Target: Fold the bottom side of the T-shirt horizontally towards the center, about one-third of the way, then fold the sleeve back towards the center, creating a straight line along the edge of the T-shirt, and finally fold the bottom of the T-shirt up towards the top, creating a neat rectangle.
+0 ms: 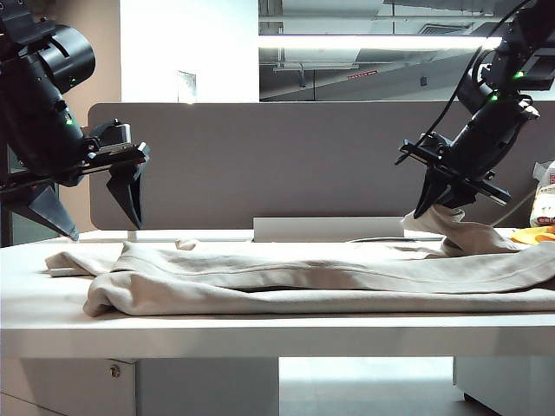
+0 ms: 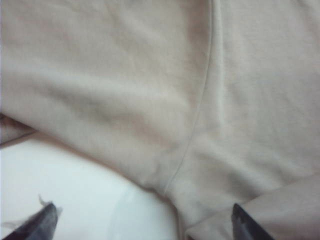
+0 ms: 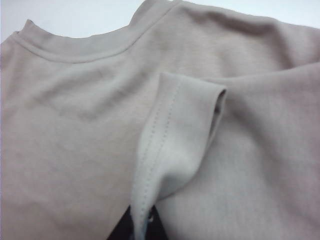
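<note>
Two tools are above the bench (image 1: 173,347). The T-shirt (image 1: 329,282) lies folded on it, long axis running side to side in the exterior view, a lengthwise fold line along it; the collar (image 3: 75,50) shows in the right wrist view. The left tool (image 1: 91,208) hangs above the garment's left end — jaws spread wide, holding nothing. The right tool (image 1: 436,204) is clamped on a stitched sleeve hem (image 3: 165,140), lifted clear of the fabric near the right end — its far edge pointing toward the collar.
</note>
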